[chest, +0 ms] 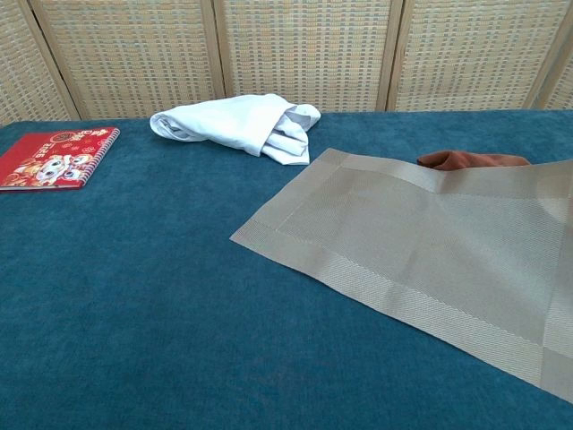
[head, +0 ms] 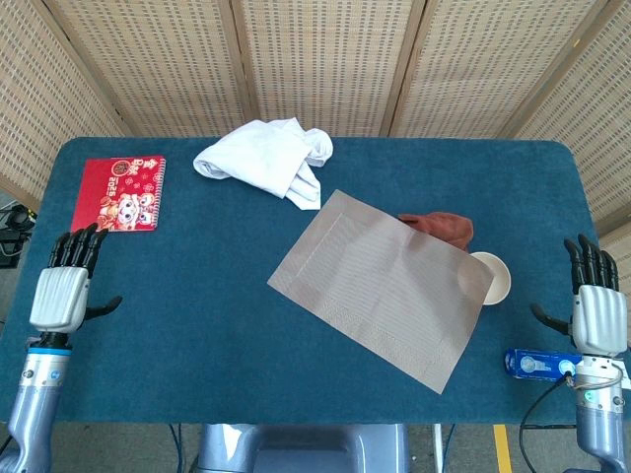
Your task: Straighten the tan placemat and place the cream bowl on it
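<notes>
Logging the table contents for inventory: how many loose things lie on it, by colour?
White: 1, cloth
Red: 1, notebook
Tan: 1, placemat
Rust: 1, cloth
Cream: 1, bowl
Blue: 1, packet
Total: 6

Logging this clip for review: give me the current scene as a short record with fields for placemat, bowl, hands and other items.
placemat: tan placemat lies askew, its right edge overlapping the bowl
bowl: cream bowl on the table, partly under the mat, not on it
left hand: left hand near the table's left edge, holds nothing
right hand: right hand near the table's right edge, fingers apart, empty
other: white cloth, red notebook, rust cloth
</notes>
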Robot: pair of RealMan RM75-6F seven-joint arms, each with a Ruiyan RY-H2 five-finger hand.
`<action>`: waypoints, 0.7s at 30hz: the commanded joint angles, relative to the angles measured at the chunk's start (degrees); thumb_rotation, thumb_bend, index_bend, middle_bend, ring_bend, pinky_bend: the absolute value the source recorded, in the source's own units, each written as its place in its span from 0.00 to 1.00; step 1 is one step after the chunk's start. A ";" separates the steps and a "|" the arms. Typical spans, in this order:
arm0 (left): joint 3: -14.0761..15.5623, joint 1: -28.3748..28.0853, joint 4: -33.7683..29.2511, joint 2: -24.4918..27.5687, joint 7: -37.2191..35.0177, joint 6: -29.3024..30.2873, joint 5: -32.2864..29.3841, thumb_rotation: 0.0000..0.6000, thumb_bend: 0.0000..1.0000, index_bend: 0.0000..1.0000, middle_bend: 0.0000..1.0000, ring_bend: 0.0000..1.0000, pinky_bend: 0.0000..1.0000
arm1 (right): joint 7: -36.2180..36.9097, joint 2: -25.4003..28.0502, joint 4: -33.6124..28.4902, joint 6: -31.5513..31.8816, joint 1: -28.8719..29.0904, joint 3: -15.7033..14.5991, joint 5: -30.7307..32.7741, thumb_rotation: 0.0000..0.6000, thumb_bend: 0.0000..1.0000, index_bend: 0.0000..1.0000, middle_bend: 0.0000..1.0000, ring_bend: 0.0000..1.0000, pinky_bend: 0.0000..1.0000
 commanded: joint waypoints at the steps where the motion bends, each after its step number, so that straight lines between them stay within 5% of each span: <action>1: -2.32 -5.85 0.37 -1.15 4.45 -5.87 -0.63 1.00 0.10 0.00 0.00 0.00 0.00 | 1.60 0.75 -0.39 0.38 -0.48 0.43 0.01 1.00 0.29 0.00 0.00 0.00 0.00; 12: -5.88 -20.12 6.03 -11.09 17.25 -18.11 -8.70 1.00 0.10 0.00 0.00 0.00 0.00 | 3.37 1.24 -0.04 -0.06 -0.57 0.99 0.06 1.00 0.29 0.00 0.00 0.00 0.00; 21: -5.68 -27.31 12.47 -18.52 25.19 -22.29 -14.85 1.00 0.01 0.00 0.00 0.00 0.00 | 5.32 1.74 0.23 -0.41 -0.82 1.54 0.55 1.00 0.29 0.00 0.00 0.00 0.00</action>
